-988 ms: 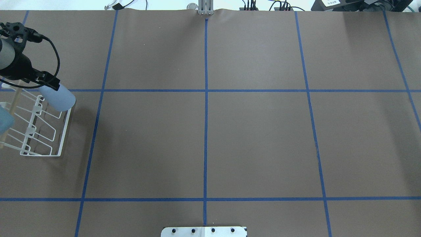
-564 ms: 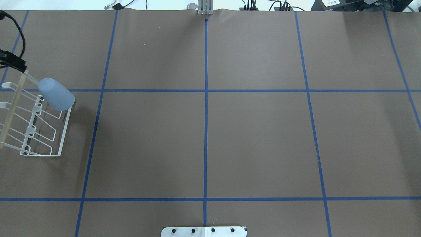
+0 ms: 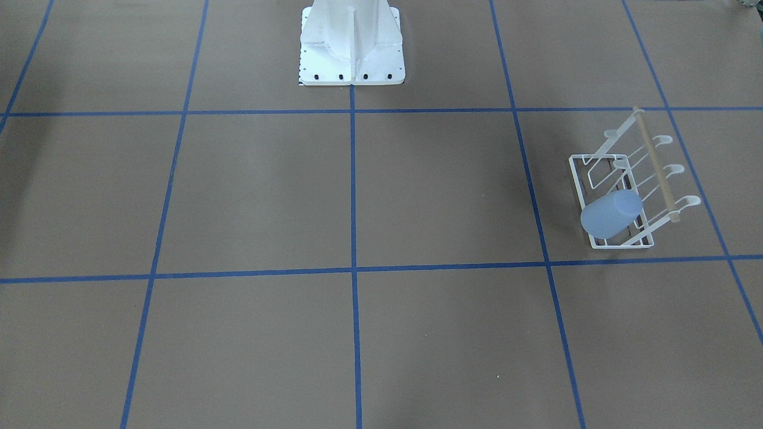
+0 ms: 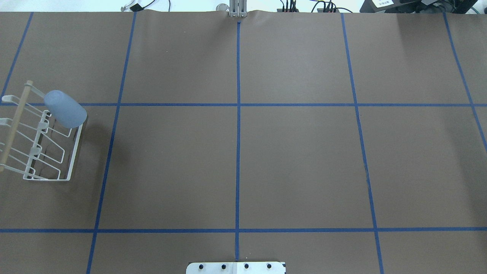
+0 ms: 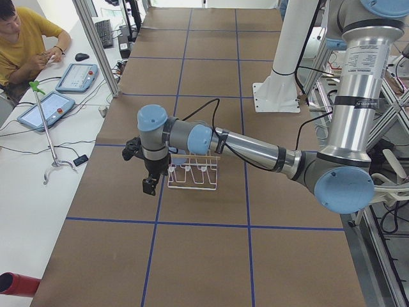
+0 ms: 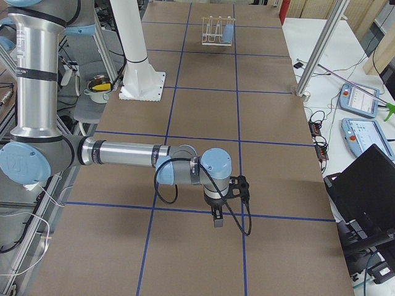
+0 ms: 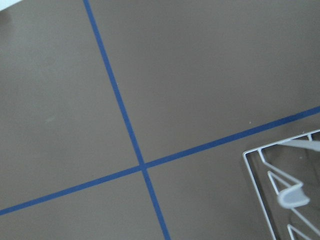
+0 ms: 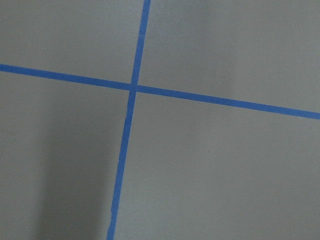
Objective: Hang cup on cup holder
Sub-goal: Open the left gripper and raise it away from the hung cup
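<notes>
The pale blue-grey cup [image 4: 65,109] hangs upside down and tilted on a far-end prong of the white wire cup holder [image 4: 75,153] at the table's left side. It also shows in the front-facing view [image 3: 611,213] on the holder [image 3: 656,167]. No gripper touches it. My left gripper [image 5: 148,187] hangs just beyond the holder [image 5: 193,178] and shows only in the left side view; I cannot tell if it is open or shut. My right gripper [image 6: 216,221] points down over bare table, far from the cup [image 6: 228,32]; I cannot tell its state.
The white robot pedestal [image 3: 351,42] stands at the table's near middle edge. Blue tape lines grid the brown table. An operator [image 5: 25,38] sits at a side desk with tablets. The left wrist view shows a corner of the holder [image 7: 292,196].
My left arm has drawn back from the cup and left the overhead view to the left. The cup stays on the holder's prong.
</notes>
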Available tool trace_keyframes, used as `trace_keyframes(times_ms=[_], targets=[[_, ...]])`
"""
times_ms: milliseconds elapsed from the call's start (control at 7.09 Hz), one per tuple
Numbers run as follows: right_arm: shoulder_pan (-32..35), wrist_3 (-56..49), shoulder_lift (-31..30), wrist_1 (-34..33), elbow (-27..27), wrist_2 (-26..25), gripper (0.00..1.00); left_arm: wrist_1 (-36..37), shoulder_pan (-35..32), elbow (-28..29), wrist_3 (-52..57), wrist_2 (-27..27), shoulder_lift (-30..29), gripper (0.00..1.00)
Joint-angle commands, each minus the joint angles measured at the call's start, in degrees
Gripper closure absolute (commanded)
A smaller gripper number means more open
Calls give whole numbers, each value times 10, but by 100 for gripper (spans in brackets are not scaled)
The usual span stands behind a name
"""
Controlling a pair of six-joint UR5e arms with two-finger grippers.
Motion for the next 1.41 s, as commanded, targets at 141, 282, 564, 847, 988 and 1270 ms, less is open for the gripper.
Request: trace_keyframes(times_ms=[141, 282, 564, 847, 988, 1270], targets=[[-1, 6, 12, -3, 1, 1, 0, -120, -73, 19, 41, -61, 106, 2], [-1, 6, 11, -2, 1, 4, 0, -128, -96, 17, 40, -69, 121, 2], [-1, 6, 8, -1, 1, 4, 0, -138, -104, 18, 46, -63, 124, 2], [-2, 6, 5, 3, -2, 5, 0, -162, -105, 17, 46, -69, 125, 2], [-2, 6, 5, 3, -3, 5, 0, -161, -104, 19, 39, -67, 124, 2], [-2, 7, 5, 4, -5, 7, 0, -162, -105, 17, 40, -67, 126, 2]])
